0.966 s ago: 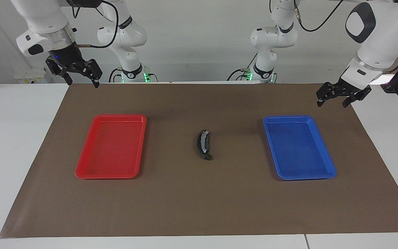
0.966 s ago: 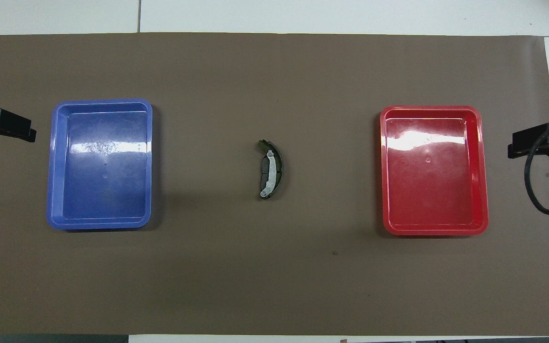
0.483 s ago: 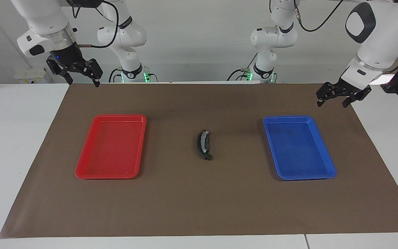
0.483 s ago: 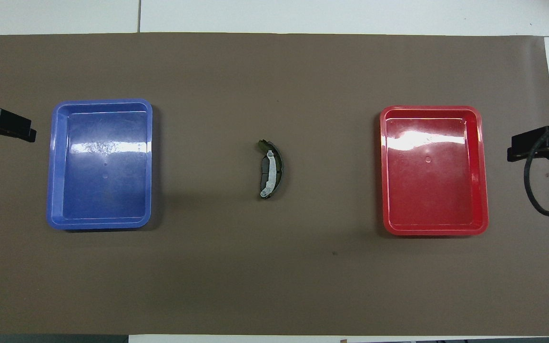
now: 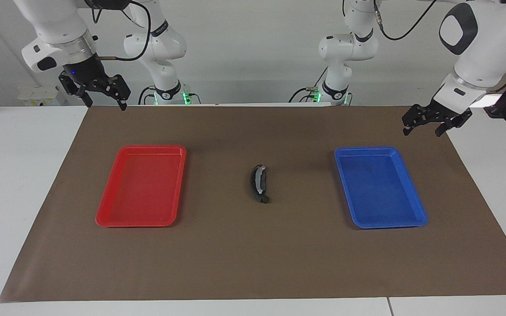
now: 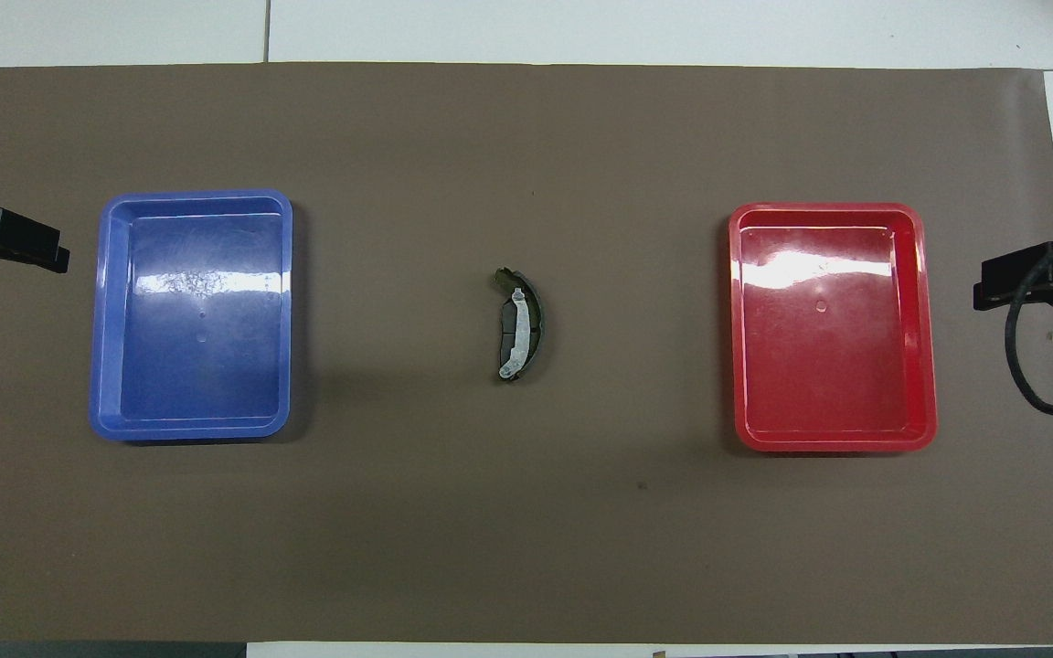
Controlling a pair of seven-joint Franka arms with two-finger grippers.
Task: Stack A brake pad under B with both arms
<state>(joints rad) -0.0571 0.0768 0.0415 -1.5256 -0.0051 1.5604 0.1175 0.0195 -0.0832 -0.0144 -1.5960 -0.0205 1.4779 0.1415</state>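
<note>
The long crescent pad B (image 5: 258, 183) lies in the middle of the brown mat, its silvery-grey strip up; it also shows in the overhead view (image 6: 521, 324). A short dark grey part sits against it in one pile, so the short A brake pad cannot be told apart from it, nor which lies on which. My right gripper (image 5: 106, 104) hangs open and empty in the air over the mat's edge at the right arm's end (image 6: 1002, 283). My left gripper (image 5: 422, 130) hangs open and empty over the mat's edge at the left arm's end (image 6: 24, 249).
A red tray (image 5: 103, 219) lies empty toward the right arm's end (image 6: 927, 320). A blue tray (image 5: 420, 215) lies empty toward the left arm's end (image 6: 99, 320). A black cable (image 6: 1015, 366) loops by the right gripper.
My right gripper has not moved. The left gripper and the pads have not moved.
</note>
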